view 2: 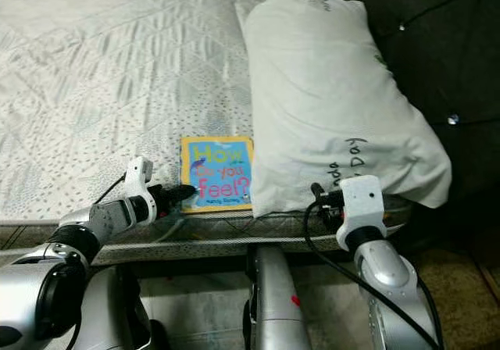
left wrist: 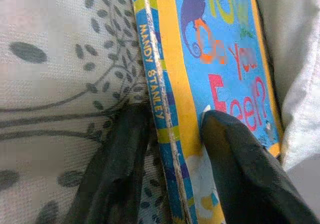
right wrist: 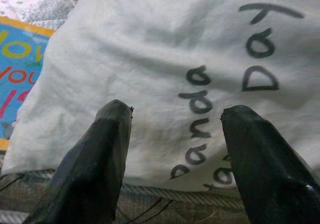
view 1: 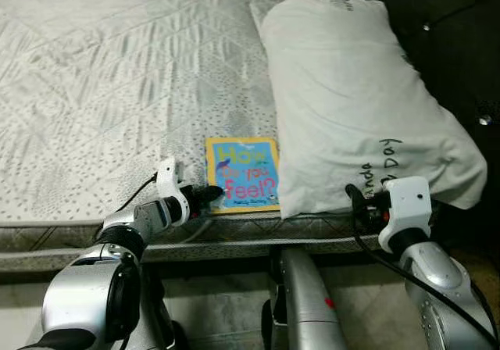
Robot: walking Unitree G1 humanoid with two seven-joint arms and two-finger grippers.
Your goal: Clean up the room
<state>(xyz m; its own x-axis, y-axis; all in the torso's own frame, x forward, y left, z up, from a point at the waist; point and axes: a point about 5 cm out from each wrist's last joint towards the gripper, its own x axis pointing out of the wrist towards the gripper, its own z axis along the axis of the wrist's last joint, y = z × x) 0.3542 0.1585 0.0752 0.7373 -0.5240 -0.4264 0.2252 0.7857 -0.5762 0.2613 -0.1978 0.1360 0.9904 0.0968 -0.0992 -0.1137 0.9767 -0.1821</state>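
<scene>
From the head, a book (view 1: 243, 173) lies near the front edge of the mattress (view 1: 101, 92), touching a white pillow (view 1: 351, 100), with the left gripper (view 1: 209, 194) at its left corner. The left wrist view shows its fingers (left wrist: 240, 169) straddling the book's spine. In the right wrist view, the right gripper (right wrist: 172, 149) is spread open facing the pillow.

Count of items observed at the bed:

One mattress (view 1: 117, 76), grey-patterned, extending ahead of both grippers.

One pillow (view 1: 351, 100), white with dark lettering, directly ahead of the right gripper (right wrist: 172, 121).

One book (view 1: 244, 174), blue cover with yellow border, at the tips of the left gripper (left wrist: 170, 134), one finger on either side of its spine edge.

Two grippers, each with two black fingers, four fingers total.
</scene>
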